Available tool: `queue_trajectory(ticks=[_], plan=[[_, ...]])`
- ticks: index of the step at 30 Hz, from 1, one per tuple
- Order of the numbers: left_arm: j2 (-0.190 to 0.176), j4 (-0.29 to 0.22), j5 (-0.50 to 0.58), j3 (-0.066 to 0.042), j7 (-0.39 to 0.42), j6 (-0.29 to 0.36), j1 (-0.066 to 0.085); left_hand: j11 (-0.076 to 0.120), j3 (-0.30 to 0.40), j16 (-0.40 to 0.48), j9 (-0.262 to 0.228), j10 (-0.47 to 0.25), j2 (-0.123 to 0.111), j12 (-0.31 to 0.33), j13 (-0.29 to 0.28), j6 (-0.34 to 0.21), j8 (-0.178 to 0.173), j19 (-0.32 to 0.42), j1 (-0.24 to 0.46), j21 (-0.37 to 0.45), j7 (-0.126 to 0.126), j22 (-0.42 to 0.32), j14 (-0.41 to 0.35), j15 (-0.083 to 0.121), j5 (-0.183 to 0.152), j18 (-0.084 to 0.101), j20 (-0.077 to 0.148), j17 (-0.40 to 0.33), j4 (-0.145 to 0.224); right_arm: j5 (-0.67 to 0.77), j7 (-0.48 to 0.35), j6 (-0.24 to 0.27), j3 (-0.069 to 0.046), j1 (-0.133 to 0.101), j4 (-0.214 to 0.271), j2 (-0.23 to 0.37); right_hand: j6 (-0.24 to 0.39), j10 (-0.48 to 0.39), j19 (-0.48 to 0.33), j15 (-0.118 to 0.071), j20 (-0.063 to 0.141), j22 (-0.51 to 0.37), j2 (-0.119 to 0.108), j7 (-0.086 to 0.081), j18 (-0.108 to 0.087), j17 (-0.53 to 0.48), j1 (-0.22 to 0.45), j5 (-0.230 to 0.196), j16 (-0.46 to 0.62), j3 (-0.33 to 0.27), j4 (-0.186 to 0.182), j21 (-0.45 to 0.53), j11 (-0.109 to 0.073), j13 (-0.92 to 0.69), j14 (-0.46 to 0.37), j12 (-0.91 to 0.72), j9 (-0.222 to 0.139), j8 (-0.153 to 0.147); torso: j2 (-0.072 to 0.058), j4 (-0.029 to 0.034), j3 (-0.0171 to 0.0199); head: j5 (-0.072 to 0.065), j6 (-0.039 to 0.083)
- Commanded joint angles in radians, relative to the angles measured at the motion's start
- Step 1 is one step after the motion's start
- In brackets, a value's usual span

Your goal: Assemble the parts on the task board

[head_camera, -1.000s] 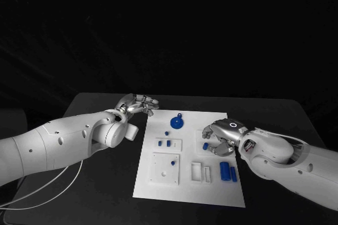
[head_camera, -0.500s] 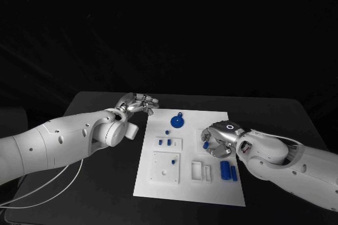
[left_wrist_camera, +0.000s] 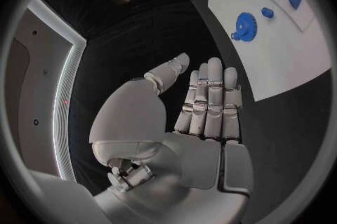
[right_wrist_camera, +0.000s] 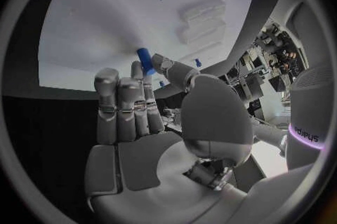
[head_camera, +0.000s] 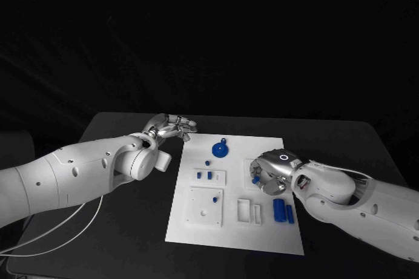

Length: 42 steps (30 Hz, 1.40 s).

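Note:
The white task board (head_camera: 234, 230) lies in the middle of the black table. My right hand (head_camera: 270, 172) hovers over the board's right half and pinches a small blue peg (head_camera: 256, 180) between thumb and a finger; the right wrist view shows the blue peg (right_wrist_camera: 145, 60) at the fingertips, just above the board (right_wrist_camera: 91, 27). My left hand (head_camera: 171, 128) floats off the board's far left corner, fingers straight, holding nothing. A blue gear (head_camera: 220, 149) sits at the board's far end. Two blue cylinders (head_camera: 281, 210) lie beside my right wrist.
Small blue pieces (head_camera: 203, 176) stand in a raised white block left of centre, with another (head_camera: 214, 200) in the block nearer me. White slotted blocks (head_camera: 248, 211) sit mid-board. The left wrist view shows the gear (left_wrist_camera: 244, 24) and the board's edge (left_wrist_camera: 281, 75).
My right hand has edged slightly left and turned a little with the peg still in its fingers. The left hand has stayed where it was.

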<state>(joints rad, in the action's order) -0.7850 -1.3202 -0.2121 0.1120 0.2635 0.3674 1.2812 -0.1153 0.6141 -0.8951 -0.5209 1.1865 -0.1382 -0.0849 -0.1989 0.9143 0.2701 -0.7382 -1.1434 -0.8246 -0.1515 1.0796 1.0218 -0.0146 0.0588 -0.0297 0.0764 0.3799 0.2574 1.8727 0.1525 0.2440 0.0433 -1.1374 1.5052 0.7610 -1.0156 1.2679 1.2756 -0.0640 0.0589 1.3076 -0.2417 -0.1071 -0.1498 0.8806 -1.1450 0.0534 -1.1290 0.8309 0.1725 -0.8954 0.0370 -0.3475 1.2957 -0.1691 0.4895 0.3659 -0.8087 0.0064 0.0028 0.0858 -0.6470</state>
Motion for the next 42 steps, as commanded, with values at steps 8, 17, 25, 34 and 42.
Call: queue_trajectory(ticks=[8, 17, 25, 34, 42], plan=[[0.001, -0.002, 0.005, -0.001, 0.008, -0.007, 0.001, -0.001, -0.004, 0.007, 0.001, 0.001, 0.005, 0.002, 0.001, -0.007, 0.006, -0.007, 0.005, 0.005, 0.000, 0.001, 0.008, 0.002, -0.001, -0.011, 0.009, 0.002, -0.001, 0.045, 0.040, 0.051, 0.002, 0.006, 0.003, -0.010, -0.019, 0.037, 0.004, -0.017, 0.005, 0.020, 0.019, 0.004, -0.112, -0.001, -0.003, -0.005, -0.004, 0.018, 0.000, -0.009, -0.007, -0.019, -0.002, -0.014, 0.008, 0.013, 0.000, 0.0003, 0.0003, -0.002, -0.001], [0.001, 0.004, 0.005, -0.001, 0.008, -0.008, 0.001, -0.001, -0.004, 0.007, 0.001, 0.001, 0.005, 0.002, 0.002, -0.007, 0.006, -0.007, 0.005, 0.006, 0.000, 0.002, 0.009, 0.001, -0.001, -0.011, 0.009, 0.002, -0.002, 0.004, 0.031, 0.099, -0.002, 0.007, 0.052, 0.017, -0.032, 0.045, 0.008, -0.022, 0.008, 0.020, 0.021, 0.009, -0.112, -0.001, -0.004, -0.005, -0.004, 0.038, 0.004, -0.015, -0.012, -0.035, 0.003, -0.023, 0.014, 0.018, 0.001, 0.0006, 0.0000, 0.001, 0.000], [-0.001, 0.006, 0.005, -0.001, 0.008, -0.007, 0.001, -0.002, -0.004, 0.008, 0.001, 0.001, 0.006, 0.002, 0.002, -0.006, 0.006, -0.007, 0.005, 0.006, 0.001, 0.002, 0.009, 0.001, -0.001, -0.011, 0.009, 0.003, -0.002, -0.030, 0.018, 0.133, -0.022, 0.007, 0.134, 0.034, -0.036, 0.047, 0.010, -0.024, 0.010, 0.020, 0.022, 0.010, -0.112, -0.001, -0.003, -0.005, -0.005, 0.045, 0.007, -0.018, -0.014, -0.041, 0.006, -0.025, 0.017, 0.019, 0.001, -0.0002, -0.0006, 0.008, -0.002], [0.005, 0.005, 0.005, -0.001, 0.010, -0.007, 0.001, -0.001, -0.004, 0.008, 0.002, 0.001, 0.006, 0.002, 0.002, -0.006, 0.007, -0.008, 0.005, 0.006, 0.001, 0.002, 0.009, 0.002, 0.000, -0.011, 0.009, 0.003, -0.002, -0.057, -0.003, 0.131, -0.019, 0.011, 0.139, -0.057, -0.036, 0.046, 0.011, -0.024, 0.012, 0.020, 0.026, 0.010, -0.112, -0.001, -0.002, -0.005, -0.005, 0.048, 0.010, -0.020, -0.014, -0.045, 0.006, -0.025, 0.018, 0.019, 0.000, 0.0000, 0.0007, 0.024, -0.007], [0.010, 0.007, 0.010, -0.001, 0.012, -0.006, 0.001, -0.001, -0.004, 0.009, 0.002, 0.001, 0.006, 0.002, 0.002, -0.006, 0.007, -0.008, 0.005, 0.007, 0.001, 0.002, 0.009, 0.002, 0.000, -0.011, 0.009, 0.004, -0.002, -0.009, -0.011, 0.129, 0.002, 0.045, 0.124, -0.145, -0.035, 0.044, 0.011, -0.024, 0.012, 0.020, 0.029, 0.010, -0.112, -0.001, -0.002, -0.005, -0.004, 0.049, 0.015, -0.021, -0.014, -0.048, 0.006, -0.025, 0.018, 0.018, 0.000, 0.0011, -0.0001, 0.037, -0.011]])
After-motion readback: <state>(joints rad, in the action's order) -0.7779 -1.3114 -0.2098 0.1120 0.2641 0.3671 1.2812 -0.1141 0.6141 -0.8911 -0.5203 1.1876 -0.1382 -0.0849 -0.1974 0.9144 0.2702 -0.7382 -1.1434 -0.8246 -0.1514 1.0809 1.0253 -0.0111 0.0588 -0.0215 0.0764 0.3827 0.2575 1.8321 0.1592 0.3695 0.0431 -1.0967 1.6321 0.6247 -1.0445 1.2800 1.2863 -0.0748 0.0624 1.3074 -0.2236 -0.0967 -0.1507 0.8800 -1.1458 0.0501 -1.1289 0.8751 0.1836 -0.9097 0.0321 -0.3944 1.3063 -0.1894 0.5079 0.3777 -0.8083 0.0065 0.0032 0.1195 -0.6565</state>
